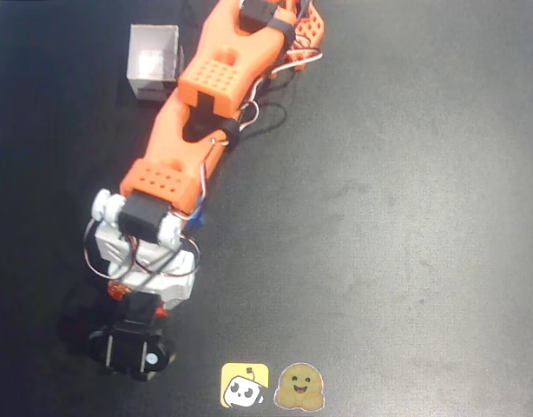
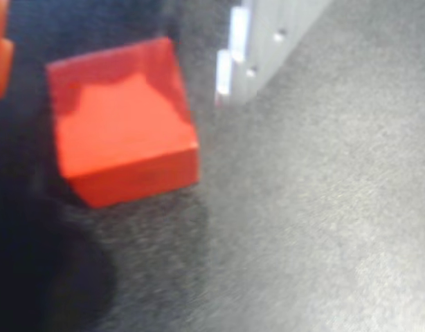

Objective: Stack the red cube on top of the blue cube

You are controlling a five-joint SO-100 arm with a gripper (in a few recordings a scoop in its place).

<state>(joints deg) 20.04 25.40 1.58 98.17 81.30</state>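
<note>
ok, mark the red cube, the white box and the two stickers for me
red cube [image 2: 119, 117]: wrist view, on its top face.
white box [image 1: 154, 62]: overhead view, on its middle.
yellow sticker [image 1: 244, 385]: overhead view, on its centre.
brown sticker [image 1: 299, 387]: overhead view, on its face.

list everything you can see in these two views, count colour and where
red cube: one, red-orange, on the dark mat at upper left of the wrist view, nothing gripping it
white box: one, white, open top, upper left of the overhead view, beside the arm
stickers: two, one yellow with a white figure, one tan smiling blob, bottom edge of the overhead view
table: one, dark grey-black mat surface
arm: one, orange with a white wrist, running from top centre to lower left in the overhead view
gripper: one, black, lower left of the overhead view; open or shut cannot be told
</note>
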